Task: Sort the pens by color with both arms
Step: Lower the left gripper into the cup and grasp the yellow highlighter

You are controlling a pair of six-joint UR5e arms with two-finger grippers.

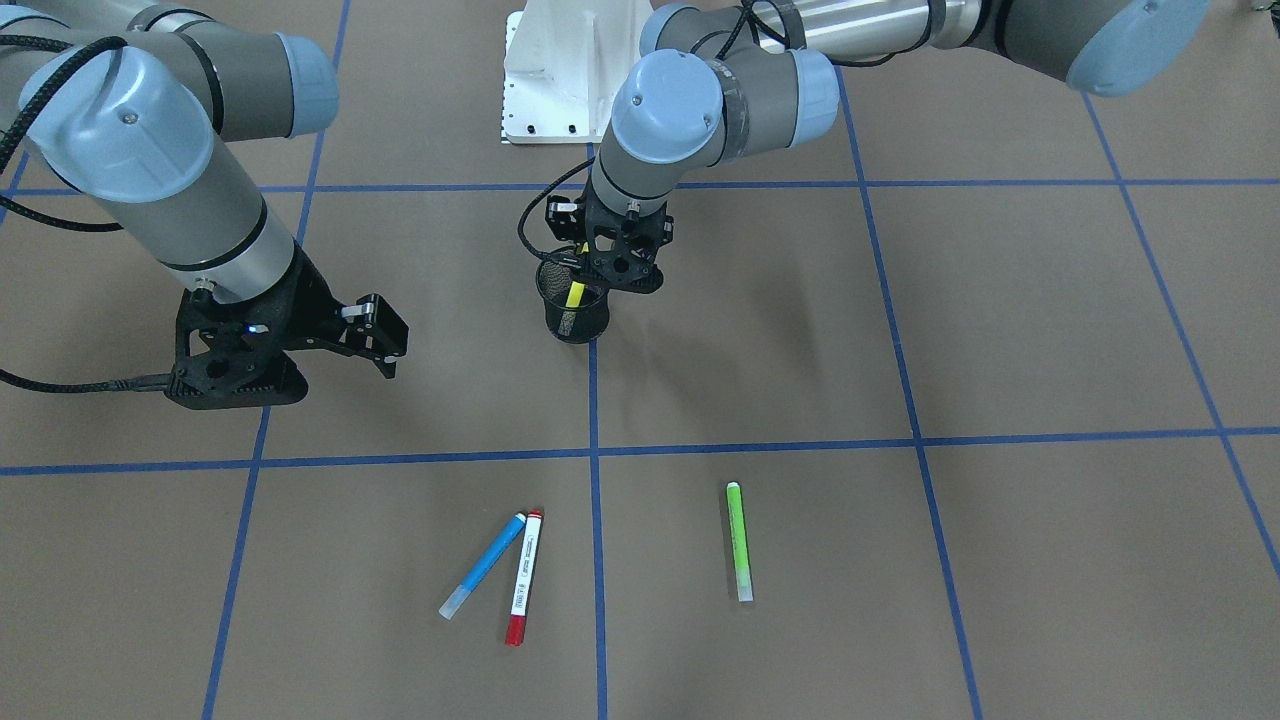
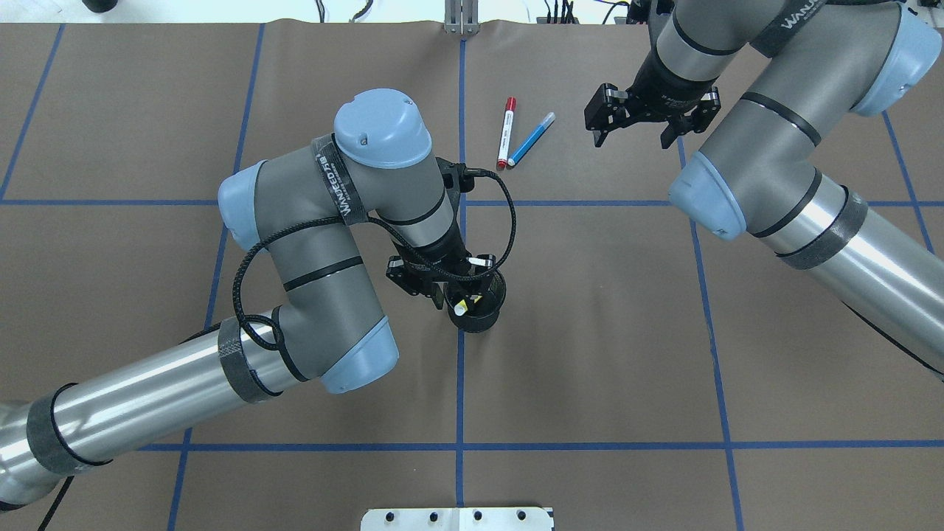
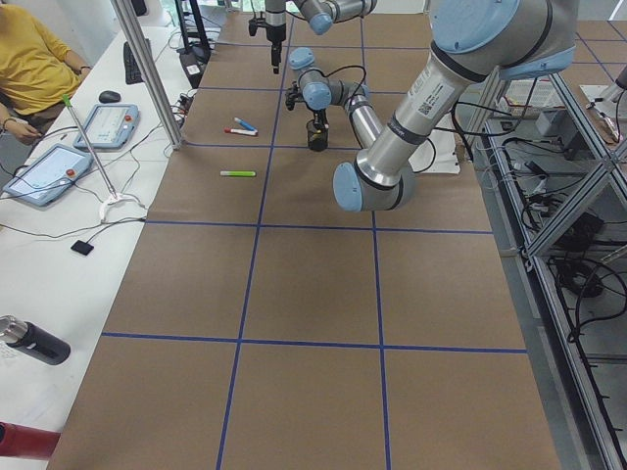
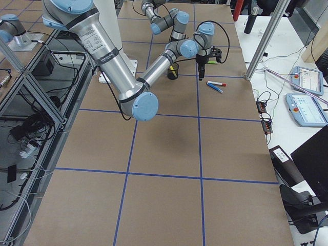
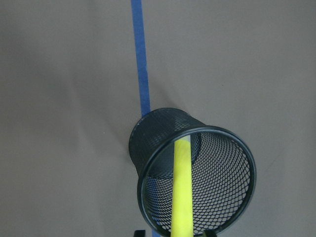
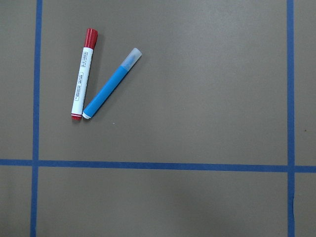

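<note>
A yellow pen (image 5: 182, 187) stands tilted inside the black mesh cup (image 5: 247, 163), its top end sticking out above the rim. My left gripper (image 2: 462, 293) hangs right over the cup. In the left wrist view its fingertips stand apart on either side of the pen without touching it, so it is open. The blue pen (image 1: 482, 565) and the white pen with red ends (image 1: 524, 578) lie together, their ends nearly touching. The green pen (image 1: 739, 541) lies alone. My right gripper (image 2: 639, 139) hovers open and empty near the blue pen (image 6: 111, 84) and the red-ended pen (image 6: 84, 74).
Blue tape lines (image 1: 594, 450) divide the brown table into squares. The white base pedestal (image 1: 570, 70) stands at the robot's edge. A person in yellow (image 3: 34, 59) sits at a side table with tablets (image 3: 44, 171), beside a metal pole (image 3: 147, 69).
</note>
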